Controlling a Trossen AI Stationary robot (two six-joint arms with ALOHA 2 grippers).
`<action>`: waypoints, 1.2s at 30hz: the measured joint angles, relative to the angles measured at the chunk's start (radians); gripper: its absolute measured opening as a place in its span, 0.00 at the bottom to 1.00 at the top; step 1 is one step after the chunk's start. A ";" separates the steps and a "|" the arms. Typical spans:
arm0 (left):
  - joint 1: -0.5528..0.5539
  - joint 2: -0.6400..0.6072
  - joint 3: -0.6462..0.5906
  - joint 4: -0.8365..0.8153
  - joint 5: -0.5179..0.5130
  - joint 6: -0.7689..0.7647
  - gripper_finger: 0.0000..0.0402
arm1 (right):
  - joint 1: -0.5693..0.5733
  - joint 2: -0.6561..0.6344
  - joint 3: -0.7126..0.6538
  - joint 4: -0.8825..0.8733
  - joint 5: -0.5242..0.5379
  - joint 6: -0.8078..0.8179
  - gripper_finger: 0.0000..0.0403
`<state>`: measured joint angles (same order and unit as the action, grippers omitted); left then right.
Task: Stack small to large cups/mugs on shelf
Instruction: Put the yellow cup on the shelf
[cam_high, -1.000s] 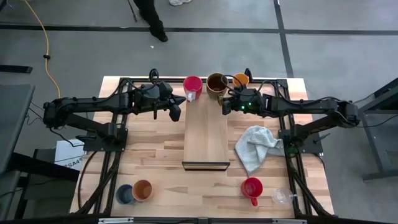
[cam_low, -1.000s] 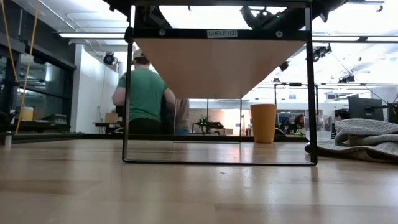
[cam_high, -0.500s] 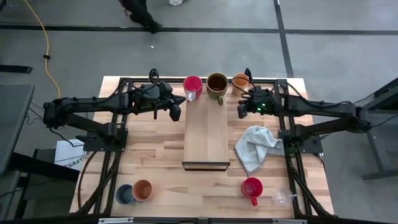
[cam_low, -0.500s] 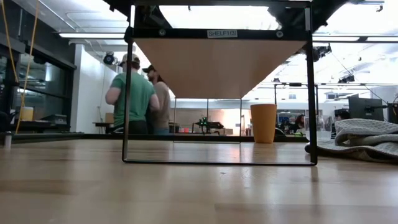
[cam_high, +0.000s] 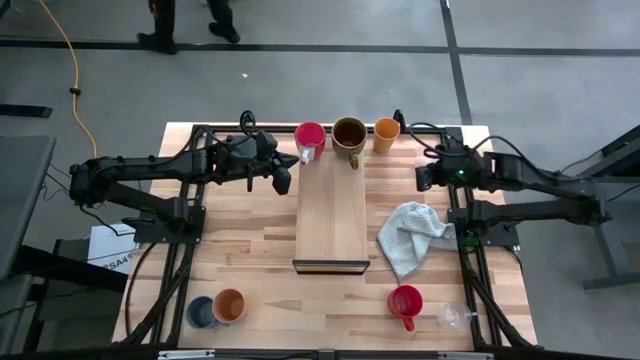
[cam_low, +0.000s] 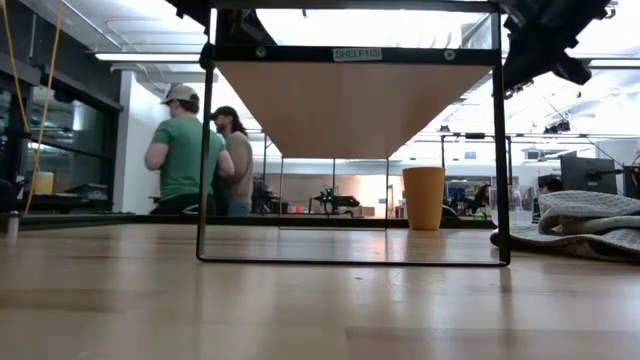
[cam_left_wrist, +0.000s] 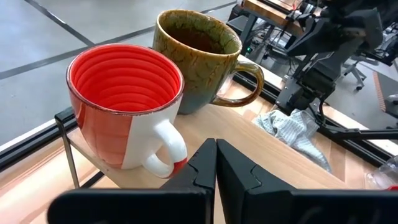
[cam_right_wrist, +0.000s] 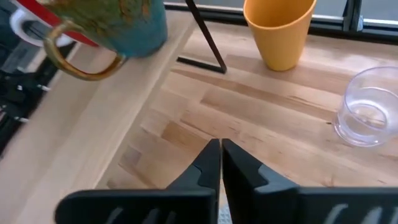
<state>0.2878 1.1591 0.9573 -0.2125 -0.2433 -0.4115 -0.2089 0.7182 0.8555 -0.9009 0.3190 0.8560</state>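
Cups and mugs for the stacking job lie scattered: on the long pale wooden shelf with a dark front edge (cam_high: 333, 215), at the centre of the high view, a red ribbed mug with a white handle (cam_high: 310, 139) and a large olive-brown glazed mug (cam_high: 349, 136) stand side by side at its far end near the top of the frame, while a plain orange tumbler (cam_high: 386, 134) stands on the plank-patterned tabletop (cam_high: 250, 250) just right of the shelf. At the lower left sit a blue cup (cam_high: 200, 312) and an orange cup (cam_high: 229, 305), touching; at the lower right a second red mug (cam_high: 405, 303) and a clear glass cup (cam_high: 455, 317). A crumpled pale grey cloth (cam_high: 412, 234) lies right of the shelf. The left end effector (cam_high: 281, 176) hangs just left of the shelf's far end, fingers pressed together and holding nothing. The right end effector (cam_high: 424, 178) hovers over the tabletop right of the orange tumbler, also pressed together and empty. The step in hand looks like fetching the next cup; judging by size, the orange tumbler is a fair candidate. To do it well, the right fingers should spread before descending, straddle the tumbler's wall, and stay clear of the olive-brown mug's handle.
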 joint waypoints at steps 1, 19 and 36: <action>0.000 0.000 0.000 0.000 0.001 -0.008 0.00 | 0.000 -0.009 0.000 0.000 0.000 -0.002 0.03; 0.000 -0.403 0.062 -0.387 -0.219 -0.102 0.12 | 0.000 -0.018 0.000 0.108 0.078 -0.109 0.52; 0.000 -0.355 0.061 -0.422 -0.211 -0.188 0.51 | -0.589 0.406 0.000 0.350 -0.225 0.010 0.54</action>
<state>0.2882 0.8036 1.0180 -0.6346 -0.4547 -0.5993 -0.7982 1.1237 0.8555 -0.5510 0.0939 0.8662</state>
